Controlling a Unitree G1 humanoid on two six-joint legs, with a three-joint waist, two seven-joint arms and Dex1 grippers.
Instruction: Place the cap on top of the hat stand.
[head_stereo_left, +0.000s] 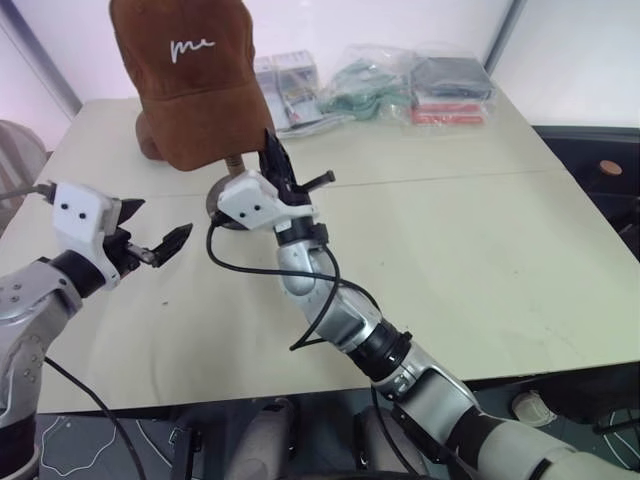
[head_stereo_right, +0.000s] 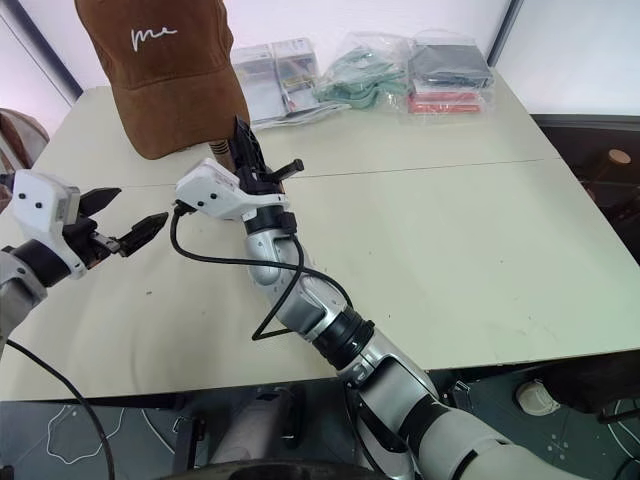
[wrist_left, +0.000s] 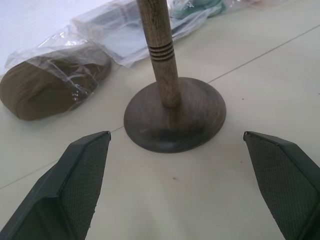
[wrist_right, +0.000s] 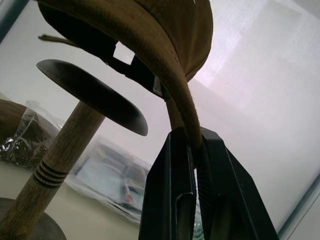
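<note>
I have the cap (head_stereo_left: 195, 85) pinched by its brim in my right hand (wrist_right: 192, 145), held above the hat stand (wrist_right: 90, 95) near the table's (head_stereo_left: 480, 230) far left corner, crown not yet seated. I'd centre the crown over the dome before lowering. My left hand (wrist_left: 175, 165) hangs open, facing the stand's base.

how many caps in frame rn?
2. The brown cap is pinched by its brim in the right gripper, above the hat stand. A darker bagged cap lies on the table beside the stand's base.
</note>
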